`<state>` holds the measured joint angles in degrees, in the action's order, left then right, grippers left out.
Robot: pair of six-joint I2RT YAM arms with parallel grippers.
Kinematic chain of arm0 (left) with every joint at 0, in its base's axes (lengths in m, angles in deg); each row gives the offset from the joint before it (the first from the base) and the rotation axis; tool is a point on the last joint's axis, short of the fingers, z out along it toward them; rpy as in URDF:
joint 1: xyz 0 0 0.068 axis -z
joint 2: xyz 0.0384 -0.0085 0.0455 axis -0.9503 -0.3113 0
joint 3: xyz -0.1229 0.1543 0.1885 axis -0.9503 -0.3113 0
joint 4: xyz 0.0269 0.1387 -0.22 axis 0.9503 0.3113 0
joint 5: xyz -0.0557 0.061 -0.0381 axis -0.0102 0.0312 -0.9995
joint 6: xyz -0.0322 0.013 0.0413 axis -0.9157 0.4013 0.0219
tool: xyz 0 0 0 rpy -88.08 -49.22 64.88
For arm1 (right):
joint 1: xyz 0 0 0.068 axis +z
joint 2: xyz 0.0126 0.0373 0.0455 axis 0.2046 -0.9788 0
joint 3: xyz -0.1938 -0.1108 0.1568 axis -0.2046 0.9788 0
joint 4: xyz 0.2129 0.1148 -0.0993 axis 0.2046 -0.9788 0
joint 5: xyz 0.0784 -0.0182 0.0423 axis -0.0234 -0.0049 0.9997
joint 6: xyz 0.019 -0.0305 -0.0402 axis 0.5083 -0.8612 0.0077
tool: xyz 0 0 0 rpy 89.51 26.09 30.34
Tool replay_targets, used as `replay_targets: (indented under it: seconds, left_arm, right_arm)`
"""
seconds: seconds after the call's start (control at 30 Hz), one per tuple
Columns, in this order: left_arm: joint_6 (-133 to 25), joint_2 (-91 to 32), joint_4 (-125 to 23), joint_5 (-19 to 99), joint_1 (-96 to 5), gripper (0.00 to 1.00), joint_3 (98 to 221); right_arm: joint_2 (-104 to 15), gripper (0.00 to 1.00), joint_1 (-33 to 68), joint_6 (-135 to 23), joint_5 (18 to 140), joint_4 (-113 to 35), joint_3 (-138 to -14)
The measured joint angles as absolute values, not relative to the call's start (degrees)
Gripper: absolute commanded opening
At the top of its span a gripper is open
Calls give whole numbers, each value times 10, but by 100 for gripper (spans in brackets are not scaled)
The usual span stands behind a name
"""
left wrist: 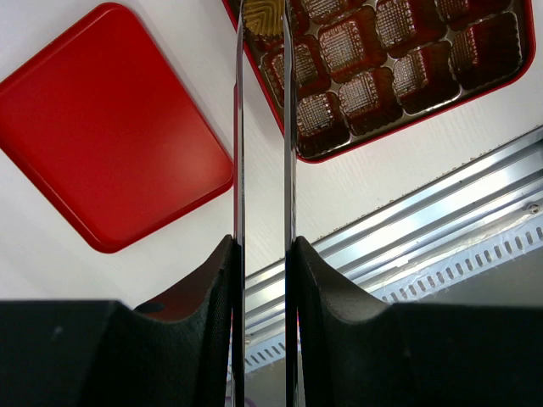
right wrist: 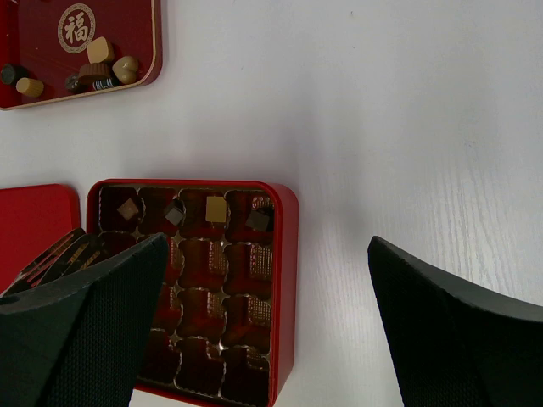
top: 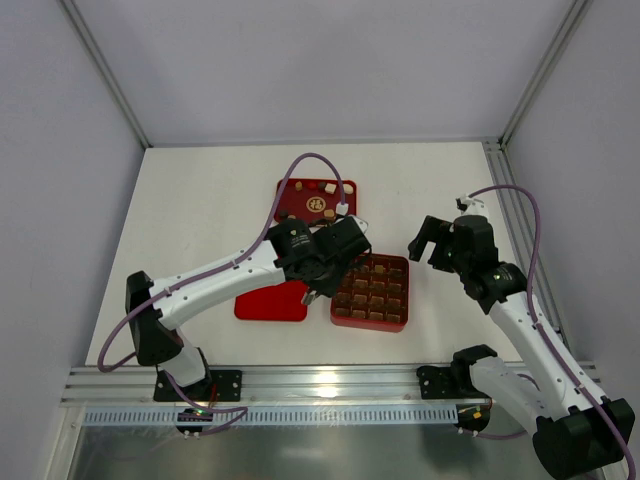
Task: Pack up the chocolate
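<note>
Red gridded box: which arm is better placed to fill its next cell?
Left, likely: left gripper hangs over the box, a tan chocolate seemingly between its tips; right gripper is open, empty, beside it.

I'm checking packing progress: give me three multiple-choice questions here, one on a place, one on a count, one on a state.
1. Relative to the gridded box, the flat red lid lies: A on top; B at its left; C behind it.
2. Chocolates in the box's far row: A none; B two; C four.
3. The right gripper is: A open; B shut on a chocolate; C shut on the lid.
Answers: B, they sit side by side in the top view; C, every far cell is filled; A, its jaws stand wide apart.
</note>
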<state>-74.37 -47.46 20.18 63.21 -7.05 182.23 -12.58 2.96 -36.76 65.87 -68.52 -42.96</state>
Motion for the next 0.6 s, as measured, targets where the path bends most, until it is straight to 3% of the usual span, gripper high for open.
replay_targets:
  seconds: [0.6]
  left_arm:
    - [-748,-475,186,632,-58,33,1803]
  right_arm:
    - [-135,100,30,-367,659,-680,-417]
